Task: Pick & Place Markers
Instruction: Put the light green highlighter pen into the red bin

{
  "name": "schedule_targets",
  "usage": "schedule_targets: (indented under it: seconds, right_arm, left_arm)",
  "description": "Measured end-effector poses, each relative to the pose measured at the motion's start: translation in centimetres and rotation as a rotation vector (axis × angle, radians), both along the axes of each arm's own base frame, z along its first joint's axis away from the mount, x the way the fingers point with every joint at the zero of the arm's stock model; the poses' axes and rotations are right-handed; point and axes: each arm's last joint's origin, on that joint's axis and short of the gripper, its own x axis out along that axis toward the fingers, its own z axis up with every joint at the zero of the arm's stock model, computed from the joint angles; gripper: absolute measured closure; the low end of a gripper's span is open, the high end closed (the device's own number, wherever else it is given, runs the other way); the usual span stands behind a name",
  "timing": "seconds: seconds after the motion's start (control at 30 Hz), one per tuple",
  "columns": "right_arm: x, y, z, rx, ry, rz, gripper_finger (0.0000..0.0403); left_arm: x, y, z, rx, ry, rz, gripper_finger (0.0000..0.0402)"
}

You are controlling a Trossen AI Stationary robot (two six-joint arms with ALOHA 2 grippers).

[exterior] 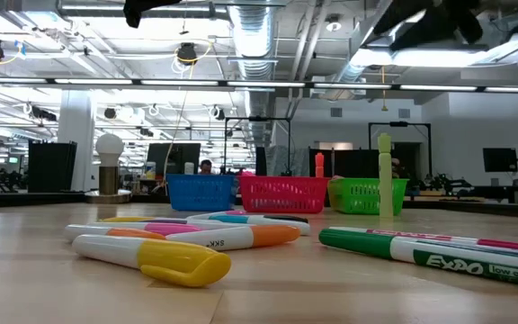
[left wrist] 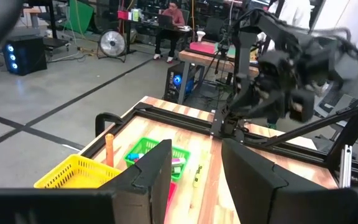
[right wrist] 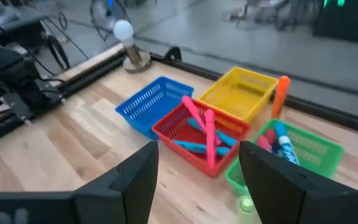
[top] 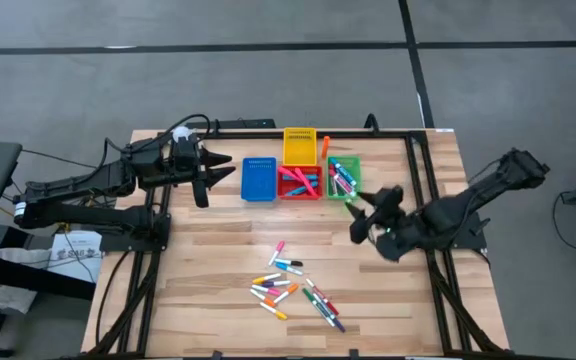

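Closest to my low camera, a white marker with a yellow cap (exterior: 151, 257) lies on the table (top: 208, 270), with an orange-capped one (exterior: 241, 237) just behind it and a green Expo marker (exterior: 421, 254) off to the side. From overhead I see these belong to a loose pile of markers (top: 293, 290) scattered on the near middle of the table, none of them held. Past the pile, my right gripper (top: 365, 218) hangs above the wood, just short of the green bin (top: 345, 177), fingers spread apart and holding nothing; its wrist camera looks between the two dark fingers (right wrist: 135, 177) at the row of bins. One yellow-green marker (top: 349, 207) lies on the table between that gripper and the green bin, and in the low view it seems to stand upright, though I cannot be sure. Farther back sit the bins: the blue bin (top: 259, 179), the red bin (top: 300, 184) with pink and blue markers (right wrist: 205, 134) inside, and the green bin with blue and pink ones. Behind the red bin is the yellow bin (top: 300, 146), and an orange marker (top: 325, 147) stands upright just beside it. My left gripper (top: 220, 175) waits near the blue bin, on the side away from the red one, jaws open and empty. At the far edge a white bulb on a round base (top: 181, 131) sits on the table. Beyond the table, a person (left wrist: 171, 18) sits at a desk in the room.
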Motion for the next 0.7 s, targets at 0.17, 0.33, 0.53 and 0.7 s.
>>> schedule_targets:
  seconds: [0.17, 0.33, 0.53, 0.7]
  right_arm:
    - [0.9, 1.7, -2.2, -0.112, 0.068, 0.046, 0.0195]
    - [1.7, 2.8, -3.7, -0.139, 0.192, 0.144, 0.0204]
    - [2.5, 3.2, -3.7, -0.092, 0.168, 0.143, 0.0203]
    - [2.9, 2.4, -0.8, -0.067, 0.04, 0.061, 0.0193]
  left_arm:
    - [0.0, 0.0, 0.0, 0.0, 0.0, 0.0, 0.0262]
    - [0.0, 0.0, 0.0, 0.0, 0.002, 0.0, 0.0262]
    - [0.0, 0.0, 0.0, -0.001, 0.003, 0.0, 0.0262]
    - [0.0, 0.0, 0.0, -0.001, 0.003, 0.0, 0.0262]
